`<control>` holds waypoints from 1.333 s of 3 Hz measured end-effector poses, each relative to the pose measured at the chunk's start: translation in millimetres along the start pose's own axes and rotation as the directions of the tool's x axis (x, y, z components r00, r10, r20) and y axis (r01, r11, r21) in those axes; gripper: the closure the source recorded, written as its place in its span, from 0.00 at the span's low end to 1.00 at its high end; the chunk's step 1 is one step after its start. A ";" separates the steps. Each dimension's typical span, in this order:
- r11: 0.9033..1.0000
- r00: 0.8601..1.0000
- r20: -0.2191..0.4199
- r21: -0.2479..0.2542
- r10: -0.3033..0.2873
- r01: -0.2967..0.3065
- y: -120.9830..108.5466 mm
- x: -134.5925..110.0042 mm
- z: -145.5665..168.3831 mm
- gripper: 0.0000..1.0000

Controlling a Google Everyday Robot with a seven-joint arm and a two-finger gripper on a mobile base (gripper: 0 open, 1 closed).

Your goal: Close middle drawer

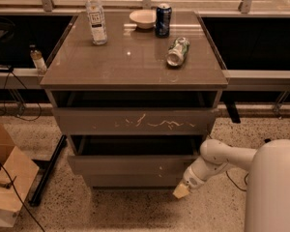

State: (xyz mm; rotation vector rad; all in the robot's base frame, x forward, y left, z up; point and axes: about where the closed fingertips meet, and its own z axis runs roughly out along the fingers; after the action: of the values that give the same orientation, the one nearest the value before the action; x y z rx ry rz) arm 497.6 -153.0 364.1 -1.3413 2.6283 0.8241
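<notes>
claw: (181, 191) low, just off the lower right corner of the middle drawer (130, 164), beside the bottom front (130, 180); apart or together, cannot tell
contact: claw looks near the drawer front, can't confirm touch
arm: white arm (217, 161) reaches in from the right, angled down-left to the claw
drawer location: middle slot of the desk (125, 64), under the scratched top drawer (135, 122)
drawer state: pulled out part way, a dark strip of its inside shows above the front
orientation: front faces the camera; long axis runs left-right; slide axis runs into the desk
done: claw positioned by the front, drawer pushed part way in, my read
left: the rest of the push; front needs to go in flush with the carcass
desk top: bottle (96, 16), bowl (143, 18), upright can (163, 20), can on its side (177, 51); all well clear of the work
</notes>
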 end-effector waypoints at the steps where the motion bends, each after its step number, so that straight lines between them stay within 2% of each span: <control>1: 0.997 0.995 0.086 0.068 -0.048 0.042 -25.9 -35.3 -18.5 0.82; 2: 0.974 0.967 0.207 0.197 -0.152 0.111 -39.0 -74.4 -58.2 0.51; 3: 0.959 0.950 0.246 0.253 -0.194 0.130 -39.0 -86.6 -73.7 0.28; 4: 0.958 0.949 0.248 0.255 -0.195 0.130 -39.2 -87.4 -73.8 0.00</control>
State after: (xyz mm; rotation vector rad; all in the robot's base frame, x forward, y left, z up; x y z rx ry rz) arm 593.9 -144.3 436.7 -1.2618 2.2847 0.6012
